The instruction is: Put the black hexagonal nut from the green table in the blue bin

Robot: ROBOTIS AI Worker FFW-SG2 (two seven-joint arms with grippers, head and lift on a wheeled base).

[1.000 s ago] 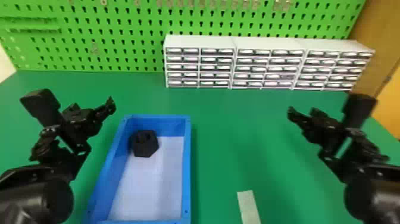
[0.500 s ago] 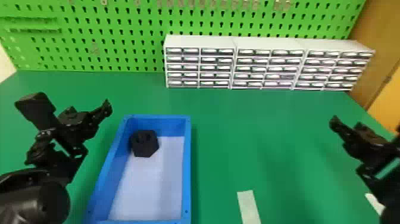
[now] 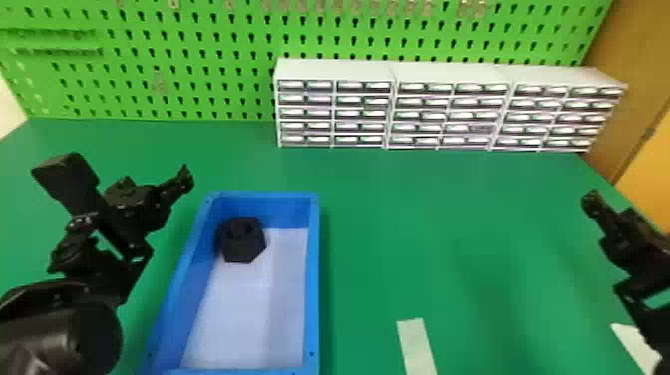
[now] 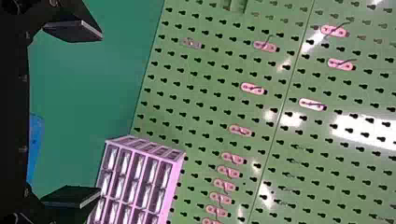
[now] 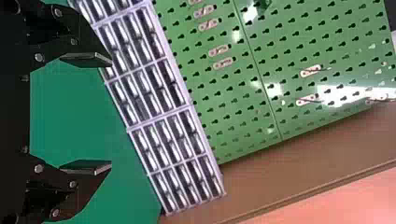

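At the left, the left gripper [image 3: 182, 179] hangs near the bin [image 3: 314, 279], its fingers spread apart with nothing between them. The nut [image 3: 242, 241] sits inside the bin, in its far left corner, and right of the bin a pale strip [image 3: 417, 346] lies on the table [image 3: 448, 224]. Farthest right is the right gripper [image 3: 594, 205], its fingers also apart and holding nothing.

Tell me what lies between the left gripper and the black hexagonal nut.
In the head view, some green table, then the blue bin's left wall.
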